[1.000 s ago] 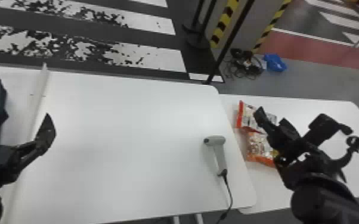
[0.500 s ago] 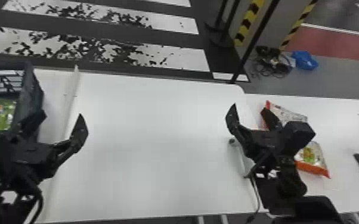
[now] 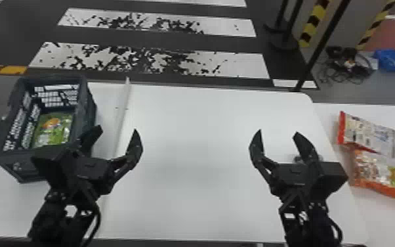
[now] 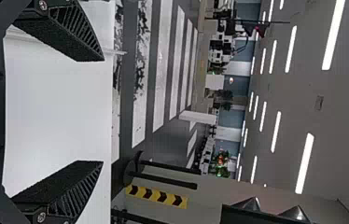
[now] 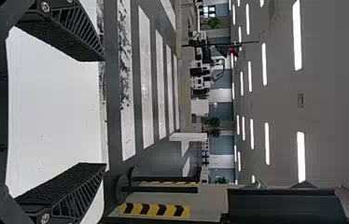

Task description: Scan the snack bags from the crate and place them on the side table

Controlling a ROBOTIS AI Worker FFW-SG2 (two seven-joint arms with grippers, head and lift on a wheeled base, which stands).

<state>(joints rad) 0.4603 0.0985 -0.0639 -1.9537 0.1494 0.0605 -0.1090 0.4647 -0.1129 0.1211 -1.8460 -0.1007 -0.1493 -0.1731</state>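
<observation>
My left gripper [image 3: 117, 131] is open over the main table's left part, beside the crate [image 3: 90, 108]; the left wrist view has the left gripper [image 4: 100, 111] with its fingers wide apart and nothing between them. A green snack bag [image 3: 54, 129] lies inside the crate. At the right part of the main table, my right gripper [image 3: 278, 133] stands open and empty; in the right wrist view, the right gripper [image 5: 102, 112] has its fingers spread. The scanner [image 3: 300, 159] is mostly hidden behind it. On the side table lie a red-and-white snack bag [image 3: 367, 131] and an orange-edged snack bag [image 3: 387, 174], touching.
The white main table [image 3: 193, 184] spreads between the arms, with a raised strip [image 3: 123, 111] near the crate. The side table [image 3: 380, 216] adjoins its right edge. Beyond them are a black post [image 3: 321, 42], cables [image 3: 347, 65] and a blue item [image 3: 392, 60] on the floor.
The head view has swung left, bringing the whole crate into view. My right gripper has moved left from over the side table's bags to the main table. The left gripper stays open.
</observation>
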